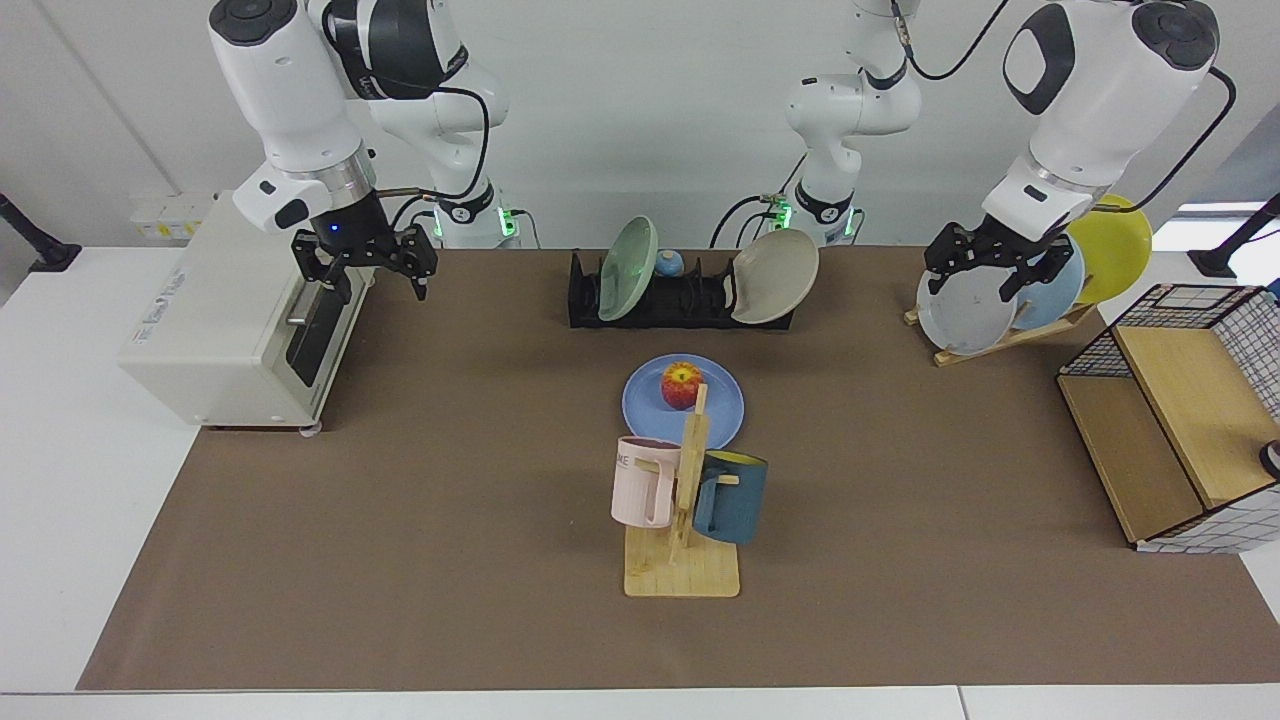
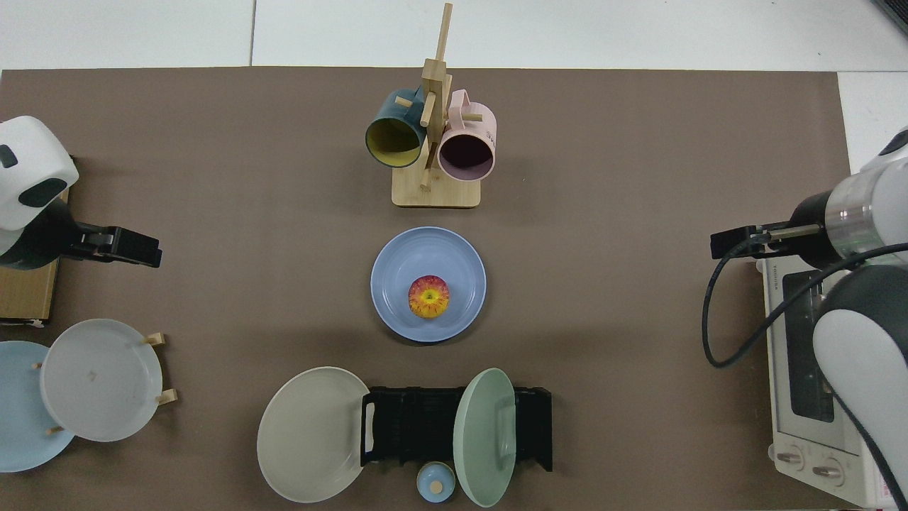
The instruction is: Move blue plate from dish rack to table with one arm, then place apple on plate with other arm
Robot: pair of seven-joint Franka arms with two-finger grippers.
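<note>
The small red-and-yellow apple (image 1: 681, 385) sits on the round periwinkle-blue plate (image 2: 397, 264) mid-table (image 1: 400, 500), well apart from both released, empty grippers: right gripper (image 1: 364, 265) by the toaster, left gripper (image 1: 988, 268) at the wooden rack.

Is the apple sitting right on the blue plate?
Touching. The top view shows the small red-and-yellow apple resting in the middle of the round periwinkle-blue plate; the facing view agrees.

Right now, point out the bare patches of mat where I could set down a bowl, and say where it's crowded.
Bare mat lies between the toaster oven and the blue plate, and between the mug stand and the wire-and-wood shelf. The near strip is bare too. Crowded: the dish rack, the plate holding the apple, and the stand line up closely at centre.
</note>
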